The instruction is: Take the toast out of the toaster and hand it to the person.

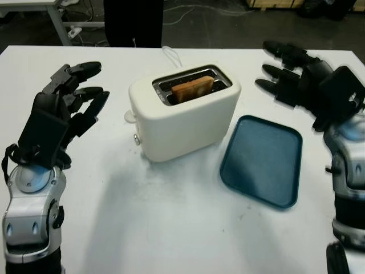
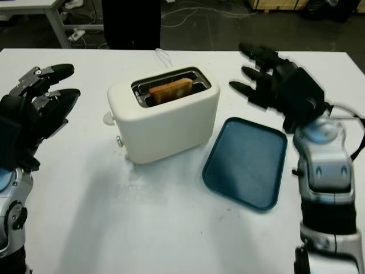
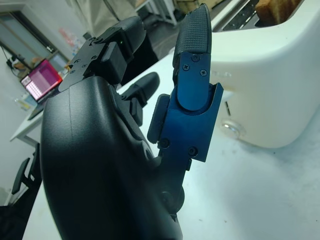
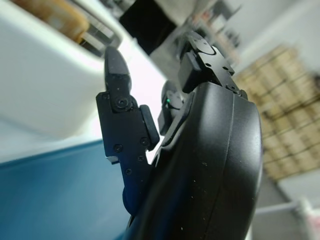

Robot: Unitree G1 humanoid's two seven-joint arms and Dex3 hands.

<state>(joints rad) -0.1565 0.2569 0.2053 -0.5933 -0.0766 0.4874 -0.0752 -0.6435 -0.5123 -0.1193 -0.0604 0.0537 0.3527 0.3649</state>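
- Fingers [image 1: 85,91] of left hand [image 1: 60,117] loosely extended, holding nothing; fingers [image 1: 279,71] of right hand [image 1: 308,83] likewise stretched out, empty.
- Toast [image 1: 193,89] upright in one slot of toaster [image 1: 182,111], top edge poking above the rim, untouched by either hand.
- Toaster standing mid-table [image 1: 171,228], cord running off the far side toward the table edge.
- Blue tray [image 1: 262,160] just beside toaster on the robot's right, bare.
- Left hand raised beside toaster on the left, apart from it; right hand raised beyond the tray's far corner, also apart from toaster.
- Dark figure [image 1: 134,23] at far edge of table, probably the person waiting; no hand offered.
- Progress, judged: nothing done. Reach, grasp, lift and handover all left.
- Head views: whole layout, both hands flanking toaster, tray, far figure.
- Left wrist view: toaster's side wall close up with a small knob [image 3: 231,127] low on it, corner of toast [image 3: 277,10] above, monitor [image 3: 42,80] in the room behind.
- Right wrist view: tray surface [image 4: 45,200] underneath the hand, toaster flank [image 4: 45,90], stacked boxes [image 4: 280,120] in the background.
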